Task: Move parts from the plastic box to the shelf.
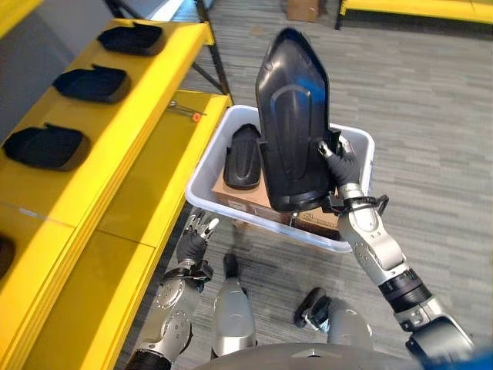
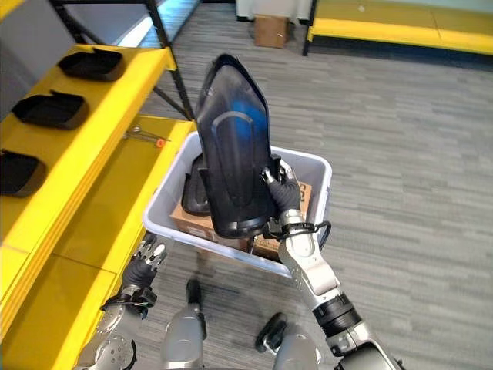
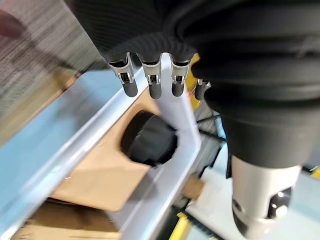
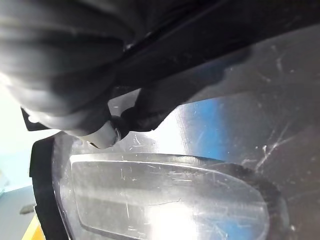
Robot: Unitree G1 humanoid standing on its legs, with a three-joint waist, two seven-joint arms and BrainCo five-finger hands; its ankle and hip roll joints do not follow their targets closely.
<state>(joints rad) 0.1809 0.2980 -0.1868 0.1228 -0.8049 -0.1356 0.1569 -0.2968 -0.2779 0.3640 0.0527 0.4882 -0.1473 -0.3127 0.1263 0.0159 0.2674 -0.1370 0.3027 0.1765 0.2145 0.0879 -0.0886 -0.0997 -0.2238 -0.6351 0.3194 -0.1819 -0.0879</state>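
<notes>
I am mid-transfer: my right hand point(image 1: 339, 160) grips one edge of a black part point(image 1: 293, 123), held upright above the plastic box point(image 1: 356, 142), where another part point(image 1: 243, 156) lies. Next I judge a swing left onto the yellow shelf point(image 1: 115, 139). My left hand point(image 1: 196, 233) hangs low beside the box, fingers relaxed, empty.

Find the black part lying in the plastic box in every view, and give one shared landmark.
Left eye view: black part lying in the white plastic box, left of the raised part.
Right eye view: mostly hidden behind the raised part.
Left wrist view: dark rounded end on cardboard.
Right wrist view: not in it.
Landmark: the box wall.
</notes>
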